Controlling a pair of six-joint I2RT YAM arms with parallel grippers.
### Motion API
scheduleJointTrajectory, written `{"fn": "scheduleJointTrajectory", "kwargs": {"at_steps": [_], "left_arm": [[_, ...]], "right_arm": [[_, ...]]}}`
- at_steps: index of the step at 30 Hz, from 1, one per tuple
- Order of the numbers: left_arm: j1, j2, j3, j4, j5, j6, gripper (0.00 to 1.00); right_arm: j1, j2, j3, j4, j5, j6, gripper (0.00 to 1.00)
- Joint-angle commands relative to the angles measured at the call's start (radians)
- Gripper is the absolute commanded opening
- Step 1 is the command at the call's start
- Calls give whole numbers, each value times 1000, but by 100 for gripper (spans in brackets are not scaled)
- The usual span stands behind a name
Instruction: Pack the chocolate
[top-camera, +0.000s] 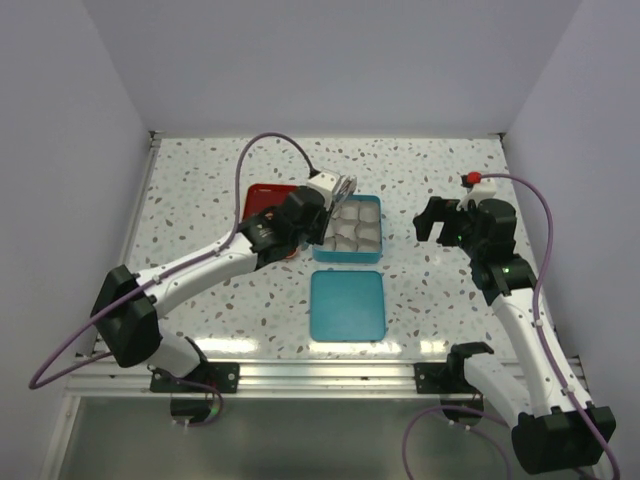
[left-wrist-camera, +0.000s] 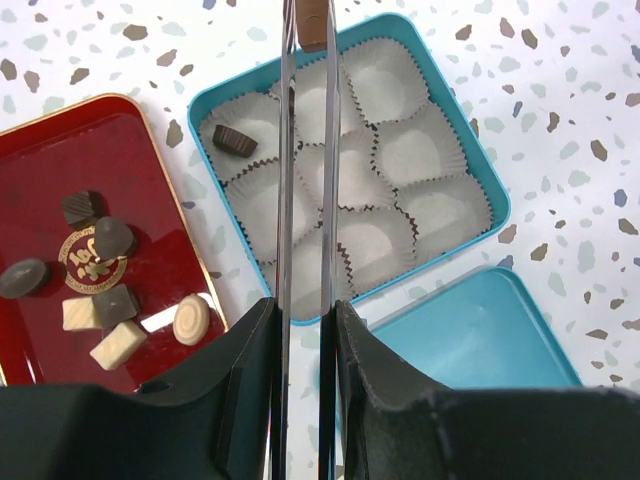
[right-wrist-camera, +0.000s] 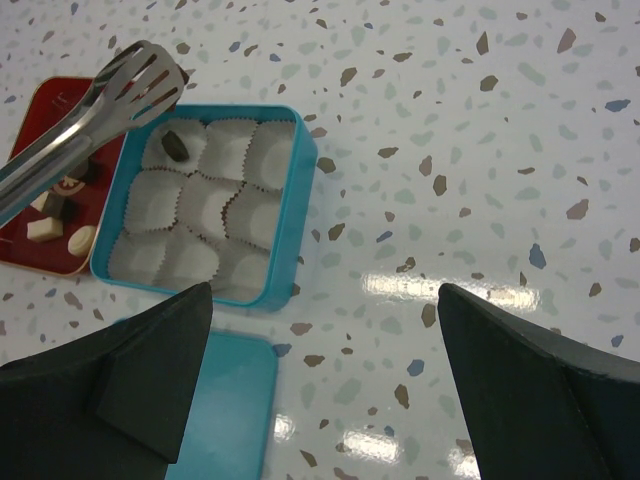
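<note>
Surface: a white tabletop (top-camera: 440, 170) flecked with brown, grey and blue-green chips, glossy enough to throw back patches of light on my right side. Plain pale walls (top-camera: 330, 60) close it in on three sides. A silver aluminium rail (top-camera: 330, 375) runs along the near edge.

My left gripper (left-wrist-camera: 305, 312) is clamped on a pair of long steel tongs (left-wrist-camera: 305, 180), which reach out over the teal square tin (right-wrist-camera: 297, 200). The tong blades are pressed nearly together. A small brown chocolate piece (left-wrist-camera: 312, 18) shows between their tips at the top edge of the left wrist view. My right gripper (right-wrist-camera: 322, 300) hangs over bare table to the right of the tin, fingers spread wide, gripping nothing.

The tin is lined with white pleated paper cups (left-wrist-camera: 410, 150). One dark round chocolate (left-wrist-camera: 235, 140) sits in a corner cup on the tray side. The teal flat lid (left-wrist-camera: 480, 335) lies on the table just beside the tin, on its near side.

The red rectangular tray with a gold rim (left-wrist-camera: 130, 160) lies just left of the tin. Seven loose chocolates (left-wrist-camera: 112, 237) rest on it: four dark, two cream blocks and one tan disc with a swirl.
</note>
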Motion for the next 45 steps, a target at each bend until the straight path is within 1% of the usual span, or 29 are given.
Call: {"fn": "scheduleJointTrajectory", "kwargs": {"at_steps": [1, 7, 12, 19, 25, 26, 29, 35, 38, 41, 42, 44, 45], "left_arm": [[-9, 36, 50, 1, -18, -5, 25], [-18, 47, 37, -22, -18, -21, 26], [-23, 64, 20, -8, -3, -21, 26], [-26, 107, 38, -5, 0, -21, 26], [-28, 112, 34, -2, -17, -21, 34], [-28, 112, 32, -1, -17, -21, 39], [-28, 110, 34, 13, -21, -19, 44], [-28, 122, 44, 19, -34, -10, 45], [-29, 104, 49, 4, -55, -13, 45], [-28, 23, 35, -10, -119, -15, 43], [-22, 6, 28, -13, -156, -13, 43], [-3, -37, 3, -24, -161, -13, 42], [27, -49, -9, -33, -152, -16, 42]], "right_arm": [[-2, -12, 7, 15, -24, -2, 99], [-2, -9, 2, 21, -26, -2, 99], [-2, -4, 2, 23, -27, -2, 99], [-2, -9, 5, 17, -26, -2, 99], [-2, -6, 4, 21, -27, -3, 99], [-3, -3, 4, 21, -29, -2, 99], [-2, -3, 4, 21, -29, -2, 99], [-2, -6, 5, 20, -30, -2, 99], [-3, -4, 4, 20, -29, -2, 99], [-2, -1, 4, 21, -29, -2, 99], [-3, -1, 5, 21, -30, -2, 99], [-2, 0, 4, 21, -33, -2, 99], [-2, 0, 4, 21, -33, -2, 99]]}}
